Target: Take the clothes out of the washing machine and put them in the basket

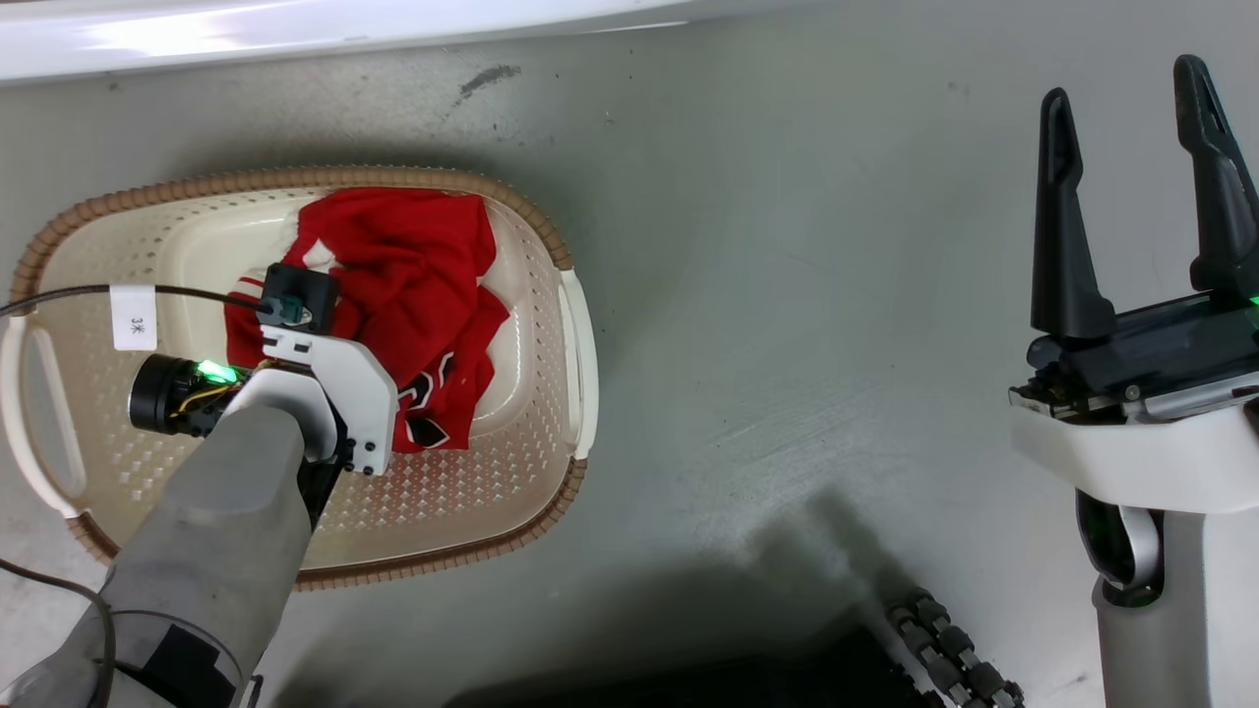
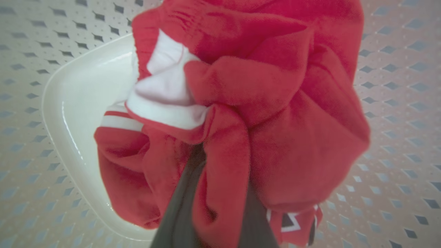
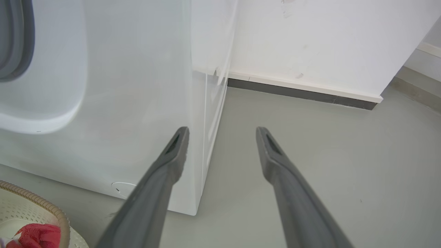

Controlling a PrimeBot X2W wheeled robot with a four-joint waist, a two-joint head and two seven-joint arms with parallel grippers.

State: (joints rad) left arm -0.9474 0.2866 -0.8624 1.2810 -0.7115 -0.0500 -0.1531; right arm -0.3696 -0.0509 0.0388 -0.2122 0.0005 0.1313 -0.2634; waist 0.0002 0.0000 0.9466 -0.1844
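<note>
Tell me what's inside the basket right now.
Bunched red clothes are in the basket, the left gripper shut on them. Its fingertips and anything beneath the cloth are covered.

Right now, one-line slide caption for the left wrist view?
Left jaws grip a fold of the red clothes inside the perforated basket.

Floor (image 1: 787, 295) is plain grey and kinda matte, with faint pale streaks across the middle. There's a dark scuff (image 1: 487, 79) near the top of the head view, and a few tiny specks near it. A big soft shadow (image 1: 787, 580) sits along the bottom. The right wrist view has a white wall (image 3: 327, 41) meeting the floor, with skirting (image 3: 303, 92) that's white on top and dark grey underneath. Couple of faint smudges (image 3: 287, 7) on the wall too.
</note>
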